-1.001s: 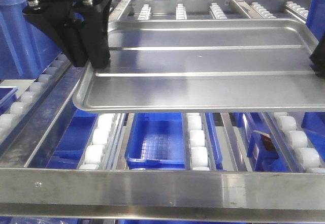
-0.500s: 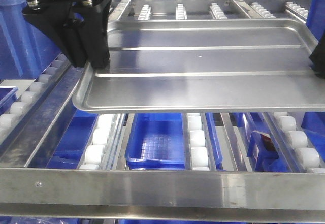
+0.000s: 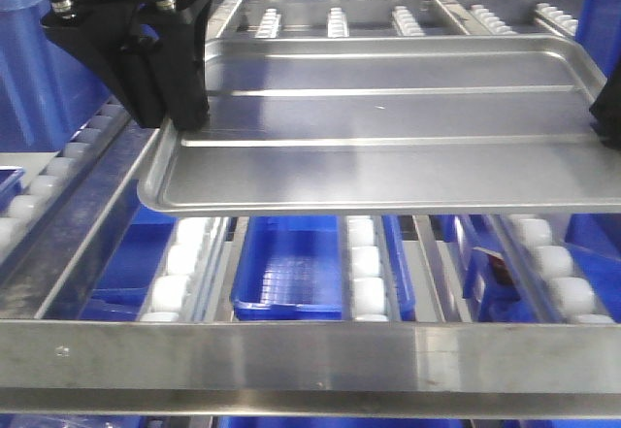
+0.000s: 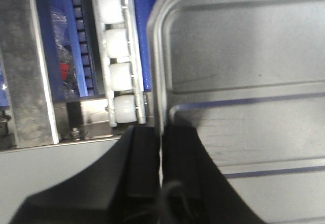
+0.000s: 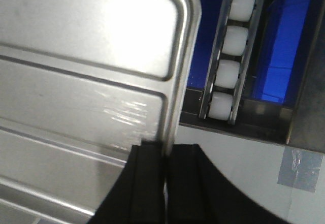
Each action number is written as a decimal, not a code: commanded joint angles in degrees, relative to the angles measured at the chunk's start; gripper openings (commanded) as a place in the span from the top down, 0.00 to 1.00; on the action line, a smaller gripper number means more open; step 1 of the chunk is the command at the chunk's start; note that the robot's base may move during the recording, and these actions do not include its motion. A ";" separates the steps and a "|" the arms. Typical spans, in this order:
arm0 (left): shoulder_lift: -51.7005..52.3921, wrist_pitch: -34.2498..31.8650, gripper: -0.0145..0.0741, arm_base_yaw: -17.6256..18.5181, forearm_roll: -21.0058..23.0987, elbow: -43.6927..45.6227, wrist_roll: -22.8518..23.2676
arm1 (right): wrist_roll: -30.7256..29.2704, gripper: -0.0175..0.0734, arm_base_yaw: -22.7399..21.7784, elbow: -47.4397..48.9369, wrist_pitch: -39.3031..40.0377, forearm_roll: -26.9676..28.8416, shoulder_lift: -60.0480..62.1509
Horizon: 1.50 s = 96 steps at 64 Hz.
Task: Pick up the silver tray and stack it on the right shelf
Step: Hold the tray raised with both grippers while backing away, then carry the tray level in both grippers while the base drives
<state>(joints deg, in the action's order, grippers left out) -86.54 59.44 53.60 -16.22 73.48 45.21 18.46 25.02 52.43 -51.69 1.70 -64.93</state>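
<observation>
The right shelf (image 3: 310,355), a steel flow rack, fills the front view. Its brushed, flat front bar runs across the foreground, and narrow steel rails lead away behind it.

The silver tray (image 3: 388,117) is held in the air above those rails, reaching out over the front bar and clear of the rollers. It is a shallow rectangle of shiny metal with rounded corners and a raised, rolled rim. Two long raised ridges cross its floor, and faint scuffs are seen on the surface in the wrist views.

Blue plastic bins (image 3: 296,268) with a gridded floor are seen under the rack, between the rails.

The left hand (image 4: 161,168), of matt black plastic, is clamped on the tray's left rim. The rim is pinched between its two blocky fingers (image 4: 142,163).

The right hand (image 5: 165,178), likewise black, is closed on the opposite rim, which is seen passing between its fingers (image 5: 147,173).

White plastic rollers (image 3: 367,273), short rounded cylinders with a dull sheen, are set in single file along each rail.

A small hole (image 3: 63,351) is seen near the left end of the front bar.

Compared with half a second earlier, the tray and both hands are found at the same place in the front view. The rack, its rollers and the bins are displaced slightly leftward, and the hole in the bar lies further left.
</observation>
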 commanded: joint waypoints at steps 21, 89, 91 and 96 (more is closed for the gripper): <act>2.24 -1.06 0.94 1.16 -0.13 1.90 -1.79 | -1.50 0.75 0.18 1.76 4.65 0.14 1.41; 2.24 -1.06 0.94 1.16 -0.13 1.90 -1.79 | -1.50 0.75 0.18 1.76 4.60 0.14 1.41; 2.24 -1.06 0.94 1.16 -0.13 1.90 -1.79 | -1.50 0.75 0.18 1.76 4.60 0.14 1.41; 2.24 -1.06 0.94 1.16 -0.13 1.90 -1.79 | -1.50 0.75 0.18 1.76 4.60 0.14 1.41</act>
<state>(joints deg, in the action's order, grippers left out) -86.54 59.58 53.60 -16.22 73.48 45.21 18.46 25.02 52.43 -51.60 1.70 -64.93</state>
